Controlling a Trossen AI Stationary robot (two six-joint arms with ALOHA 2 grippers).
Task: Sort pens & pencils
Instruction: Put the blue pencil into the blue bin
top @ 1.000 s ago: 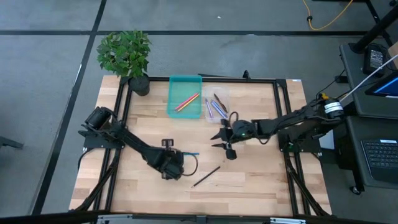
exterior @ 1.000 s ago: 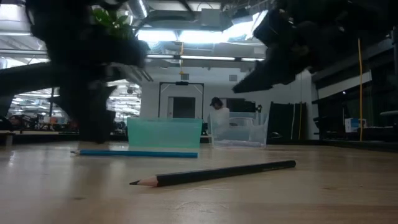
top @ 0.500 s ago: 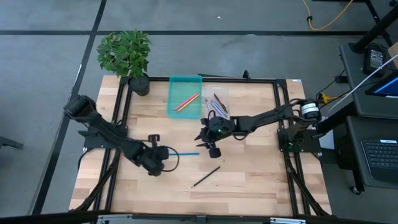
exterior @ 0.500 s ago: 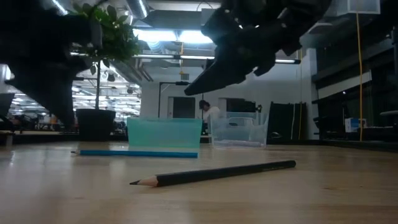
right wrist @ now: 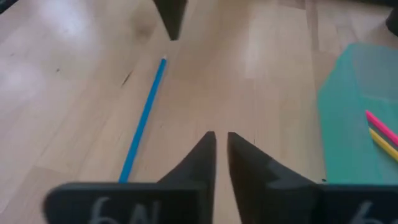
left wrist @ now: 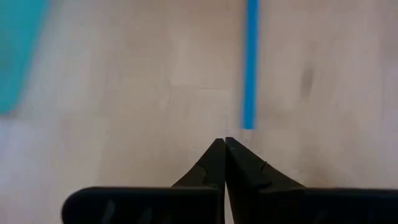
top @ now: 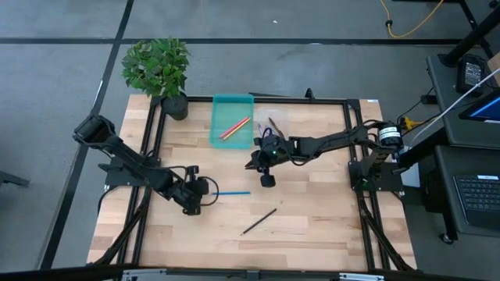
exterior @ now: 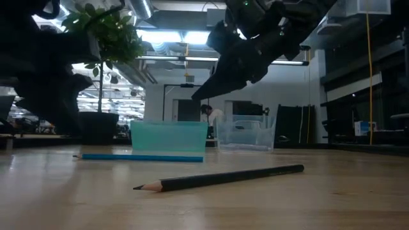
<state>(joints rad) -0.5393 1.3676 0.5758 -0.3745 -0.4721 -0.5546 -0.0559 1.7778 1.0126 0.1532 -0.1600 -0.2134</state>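
With the left gripper (left wrist: 224,144) pinched together empty beside the thin blue stick (top: 233,193) on the wooden table (top: 312,226), and the right gripper (right wrist: 220,142) nearly closed, empty, above, they risked colliding.

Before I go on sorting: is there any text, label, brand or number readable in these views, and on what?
None can be read with certainty.
Pale marks on the right gripper body in its own wrist view: cropped and blurred, unreadable.
A faint imprint along the black pencil in the low view: too small to read.
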